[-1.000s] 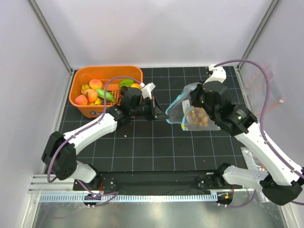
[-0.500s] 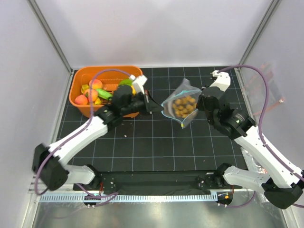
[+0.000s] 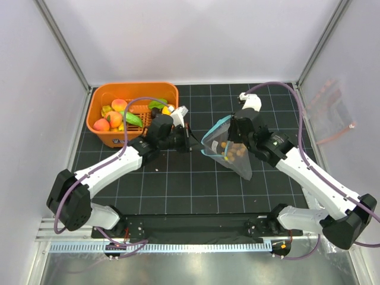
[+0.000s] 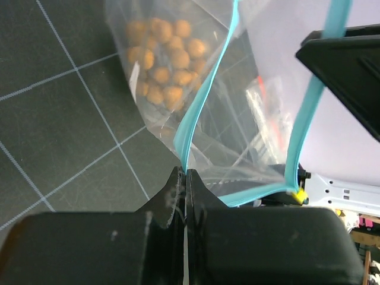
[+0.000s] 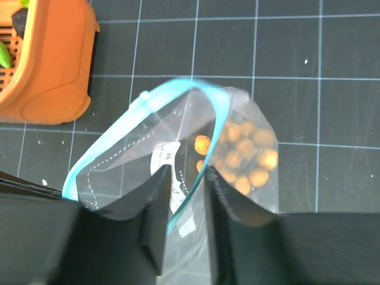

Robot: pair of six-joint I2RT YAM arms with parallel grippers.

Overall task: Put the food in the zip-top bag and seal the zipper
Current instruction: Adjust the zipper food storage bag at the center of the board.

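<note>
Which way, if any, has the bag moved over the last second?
Yes. The bag shifted slightly left in the top view, closer to the basket.

Glossy clear plastic zip-top bag [image 3: 233, 155]

Black gridded table mat [image 3: 196, 178], plain pale walls [image 3: 196, 35], aluminium corner posts [image 3: 62, 44], soft even light.

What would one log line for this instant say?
left gripper: shut on zipper | right gripper: opening at zipper | zip-top bag: mouth open, brown balls inside | peaches: in orange basket
</note>
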